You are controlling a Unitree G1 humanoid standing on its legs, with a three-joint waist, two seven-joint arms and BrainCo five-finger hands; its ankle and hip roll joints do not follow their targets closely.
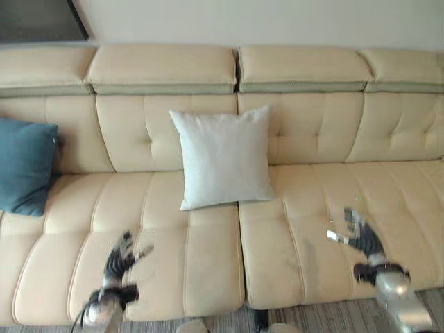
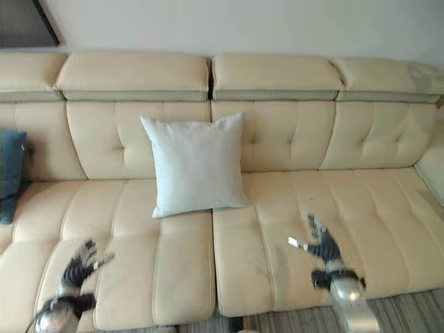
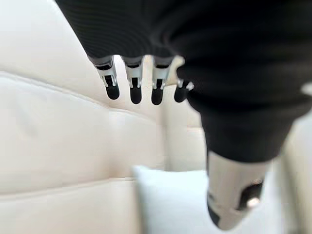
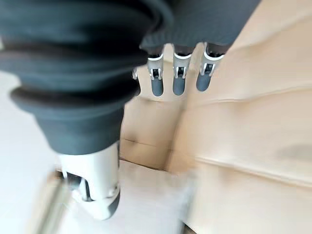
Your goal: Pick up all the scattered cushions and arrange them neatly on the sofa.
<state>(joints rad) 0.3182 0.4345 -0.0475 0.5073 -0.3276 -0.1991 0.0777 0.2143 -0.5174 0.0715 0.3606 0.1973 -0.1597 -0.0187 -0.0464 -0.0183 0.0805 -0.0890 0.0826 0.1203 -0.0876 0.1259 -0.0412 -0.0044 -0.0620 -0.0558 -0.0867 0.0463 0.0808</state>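
Both empty, fingers relaxed: left robot hand (image 1: 119,262) and right robot hand (image 1: 361,238) hover over the sofa (image 1: 291,243) seat front. White cushion (image 1: 222,157) stands upright at 12 o'clock between them, roughly equidistant; teal cushion (image 1: 24,165) at 10 o'clock, nearer left.

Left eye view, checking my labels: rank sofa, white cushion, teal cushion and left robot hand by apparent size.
1. Sofa
2. White cushion
3. Teal cushion, cut off by the view's edge
4. Left robot hand, though nearer the camera
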